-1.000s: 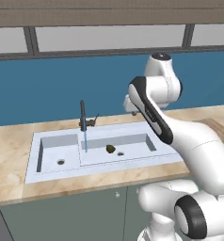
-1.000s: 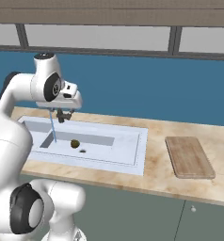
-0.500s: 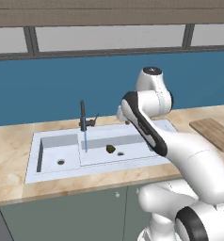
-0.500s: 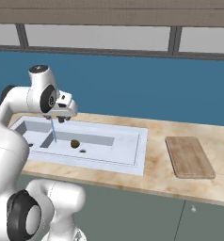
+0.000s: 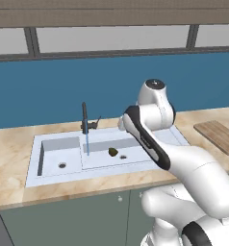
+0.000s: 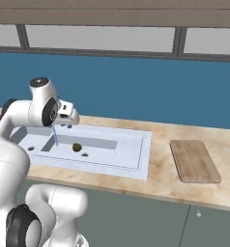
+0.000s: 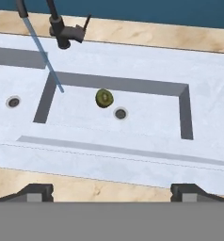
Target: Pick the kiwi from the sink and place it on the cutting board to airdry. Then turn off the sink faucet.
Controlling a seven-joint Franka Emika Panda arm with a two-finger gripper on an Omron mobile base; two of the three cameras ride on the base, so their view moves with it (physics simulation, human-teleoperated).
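A marbled beige countertop [image 6: 160, 181] is backed by a blue wall [image 6: 136, 91]; grey cabinet doors [image 5: 63, 218] are seen below its front edge.

The kiwi [image 7: 104, 98] lies in the sink's [image 7: 132, 61] wider basin, just beside its drain hole [image 7: 120, 113].

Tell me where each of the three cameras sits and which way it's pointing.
Left base view: behind the arm on its left, looking forward and down at the sink and faucet; the white arm rises at lower right.
Right base view: behind the arm on its right, facing the same counter, with the cutting board to the right; the arm rises at lower left.
Hand view: on the hand, looking down into the wide basin at the kiwi; the open tool frames the bottom.
All three share kiwi, sink, running faucet.
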